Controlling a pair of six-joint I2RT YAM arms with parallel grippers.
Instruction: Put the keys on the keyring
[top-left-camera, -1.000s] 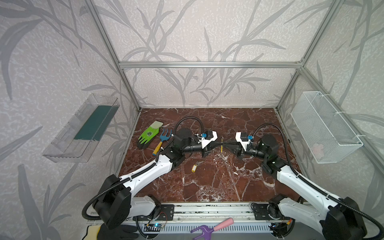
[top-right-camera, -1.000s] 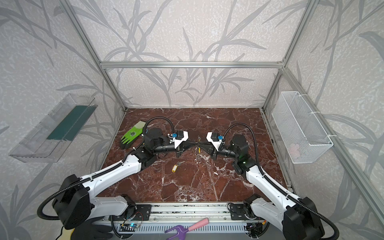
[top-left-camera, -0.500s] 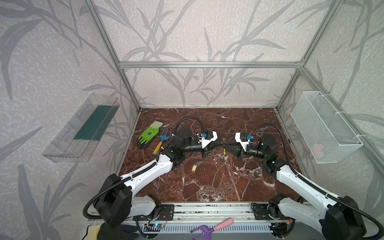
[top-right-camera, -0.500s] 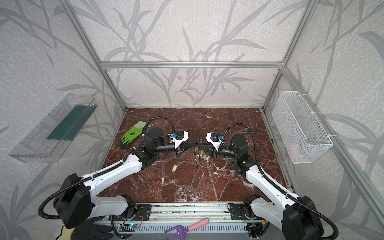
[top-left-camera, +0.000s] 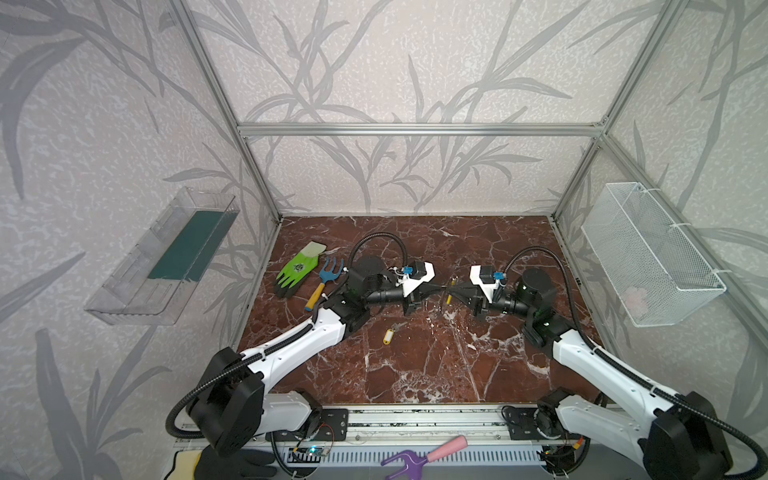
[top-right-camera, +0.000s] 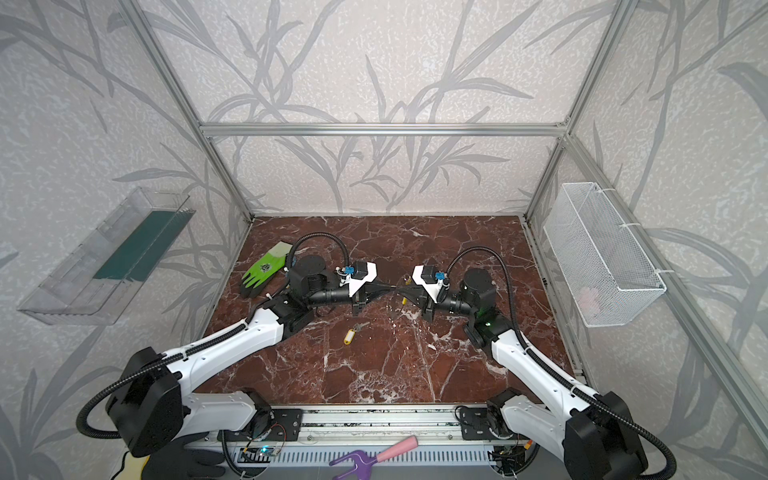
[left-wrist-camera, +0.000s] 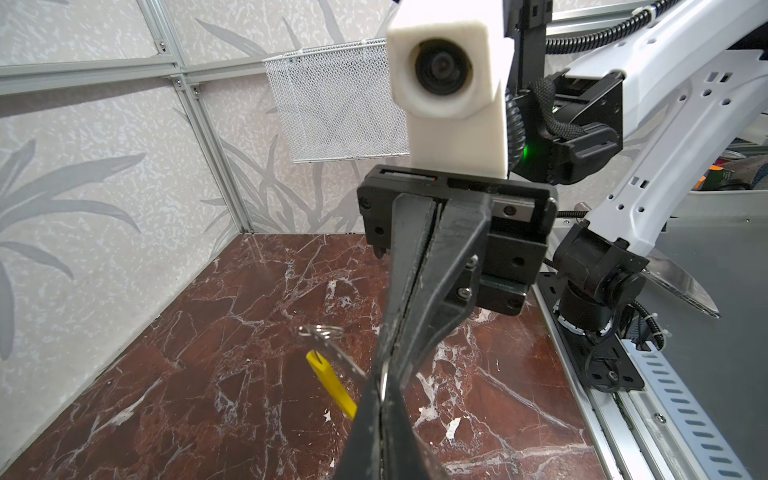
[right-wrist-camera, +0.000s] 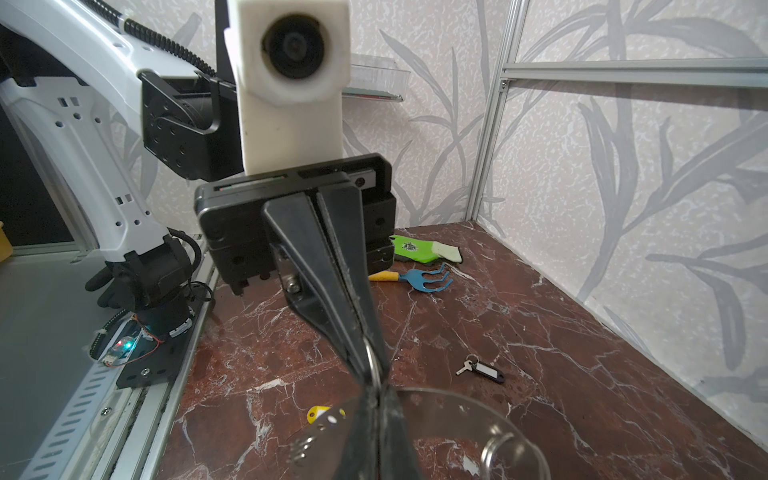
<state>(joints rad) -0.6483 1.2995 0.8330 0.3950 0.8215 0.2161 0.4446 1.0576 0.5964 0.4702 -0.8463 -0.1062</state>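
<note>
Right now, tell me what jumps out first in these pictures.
The left hand and right hand meet tip to tip over the middle of the marble tabletop, both shut on a thin keyring. A yellow-tagged key lies loose on the marble, nearer the front edge.

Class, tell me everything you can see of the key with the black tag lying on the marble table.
The key with the black tag is a small silvery metal key joined by a small split ring to an oblong tag, black plastic by its look, with a white label insert. It lies flat on the red-brown marble table, seen in the right wrist view; only the table touches it.
</note>
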